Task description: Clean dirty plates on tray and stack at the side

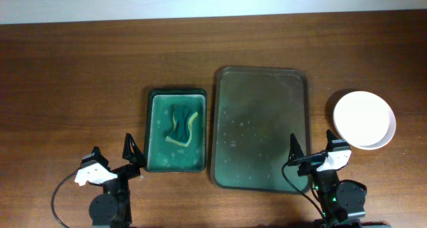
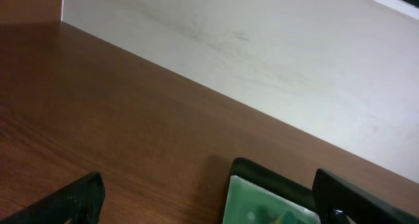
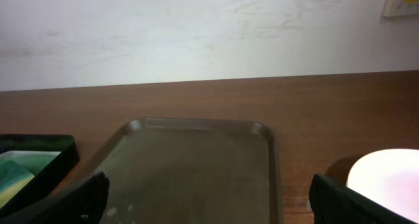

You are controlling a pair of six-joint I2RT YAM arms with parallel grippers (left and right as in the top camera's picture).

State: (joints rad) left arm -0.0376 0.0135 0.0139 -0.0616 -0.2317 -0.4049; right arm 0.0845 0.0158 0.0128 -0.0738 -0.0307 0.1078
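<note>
Plates (image 1: 363, 119) sit on the surface (image 1: 80, 68) to the right of the tray (image 1: 260, 88), clear of its rim and not touching it. Top face reads plain white, no teal smears visible. An offset rim hints at a stack, but the count cannot be told from above. The tray is bare apart from some pale specks, so the task looks about done.

Handling, as a judgement: stiff, smooth and glossy, so likely slippery in metal or plastic fingers. Weight unclear, material cannot be told, so treat as chippable. Best hold is the raised rim, one finger over and one under. The shallow lip sits low to the surface, so getting under it needs a flat approach. The stack may slide if nudged sideways.

Left gripper (image 1: 113, 146) is spread wide with nothing in it, parked at the near edge by the front left corner of the small green tray (image 1: 148, 128). Right gripper (image 1: 311, 145) is also spread wide and empty, at the tray's near right corner, with the plates just beyond to its right.

The small green tray lies just beside the tray's left side and holds a crumpled green-and-yellow cloth (image 1: 181, 125).

The surface is brown wood grain, flat, matte. A pale wall (image 3: 196, 27) with faint scuffs runs along the far edge.
</note>
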